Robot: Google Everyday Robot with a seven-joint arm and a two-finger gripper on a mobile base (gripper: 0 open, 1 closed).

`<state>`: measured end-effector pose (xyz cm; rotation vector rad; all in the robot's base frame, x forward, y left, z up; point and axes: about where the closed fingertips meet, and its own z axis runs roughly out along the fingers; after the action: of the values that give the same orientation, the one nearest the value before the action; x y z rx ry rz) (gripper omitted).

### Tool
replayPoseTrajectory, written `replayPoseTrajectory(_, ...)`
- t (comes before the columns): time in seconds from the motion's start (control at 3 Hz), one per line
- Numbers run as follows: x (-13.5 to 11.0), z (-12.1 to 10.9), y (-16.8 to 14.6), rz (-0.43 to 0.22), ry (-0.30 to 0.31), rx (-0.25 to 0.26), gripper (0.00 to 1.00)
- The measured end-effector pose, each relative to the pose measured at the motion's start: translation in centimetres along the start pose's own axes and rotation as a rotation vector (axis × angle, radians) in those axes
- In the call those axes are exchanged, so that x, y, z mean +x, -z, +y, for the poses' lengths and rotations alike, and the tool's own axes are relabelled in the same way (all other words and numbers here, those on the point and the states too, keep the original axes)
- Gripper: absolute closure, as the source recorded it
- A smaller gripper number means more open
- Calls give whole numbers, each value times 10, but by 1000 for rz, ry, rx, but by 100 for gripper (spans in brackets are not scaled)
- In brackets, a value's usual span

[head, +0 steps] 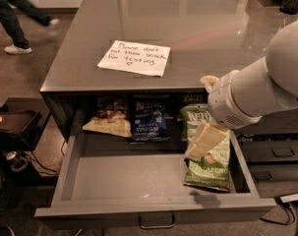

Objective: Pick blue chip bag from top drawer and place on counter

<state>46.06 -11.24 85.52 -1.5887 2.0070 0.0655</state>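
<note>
Your gripper [203,142] hangs above the open top drawer [114,178], near its right wall, directly over a green chip bag [211,167] that lies flat on the drawer floor. You cannot tell from this view whether the gripper is spread or closed, and nothing shows as held in it.

The blue chip bag [148,118] is to the left of the gripper and farther back. It leans against the rear of the drawer under the counter's edge. It is dark navy with white Kettle lettering and a paler band reading vinegar; its top sits in shadow. It is apart from the gripper.

A second green bag [193,116] stands just behind the gripper, between it and the blue one. A tan and brown snack bag [109,122] lies beyond the blue bag, farther left.

Above and behind the gripper, the counter [197,38] is glossy grey and carries a handwritten paper note [134,58]. To the right of the gripper are darker drawers [281,151]. Far to the upper left, a person [13,14] walks across the brown floor.
</note>
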Motion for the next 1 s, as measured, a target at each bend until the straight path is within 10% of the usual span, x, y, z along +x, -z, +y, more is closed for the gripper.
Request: replayPoseTrajectory(1.0, -12, 30, -100, -90, -81, 11, 0)
